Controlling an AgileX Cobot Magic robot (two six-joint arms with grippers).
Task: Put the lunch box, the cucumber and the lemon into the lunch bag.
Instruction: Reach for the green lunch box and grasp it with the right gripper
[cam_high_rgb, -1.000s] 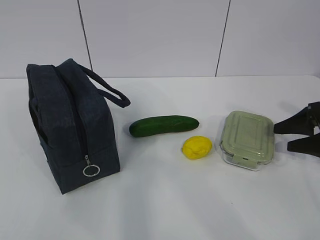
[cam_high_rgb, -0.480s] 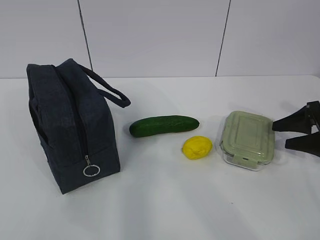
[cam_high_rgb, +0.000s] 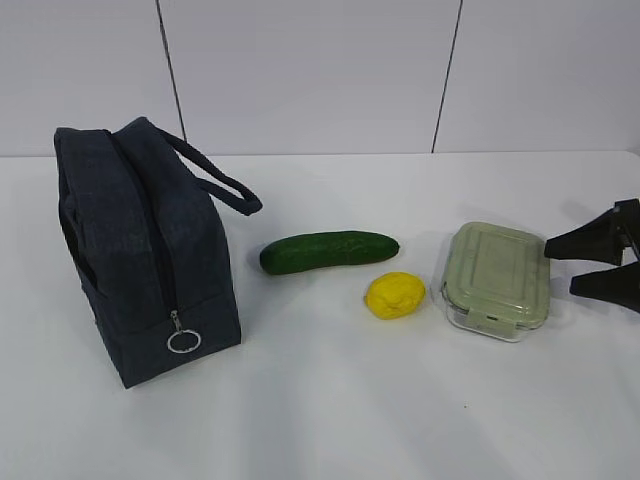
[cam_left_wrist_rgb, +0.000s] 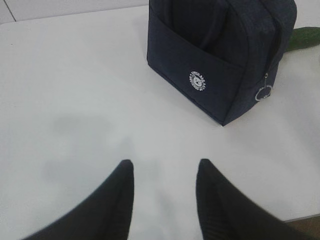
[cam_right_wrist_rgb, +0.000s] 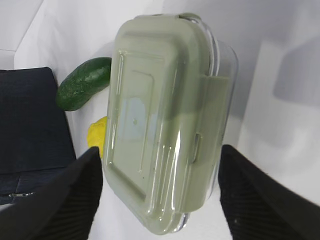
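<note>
Centrally, lunch box: clear glass with rounded corners under a pale green ribbed snap-lock lid, flat on white table at right, just beside lemon, cucumber further left, zipped navy lunch bag well apart at far left. Probably heavy, rigid, slick and breakable, so best gripped across the short sides, low on the glass rather than on the lid clips. Right gripper spread wide, empty, fingers flanking the box's near end without touching; left gripper parted, empty, above bare table near bag.
</note>
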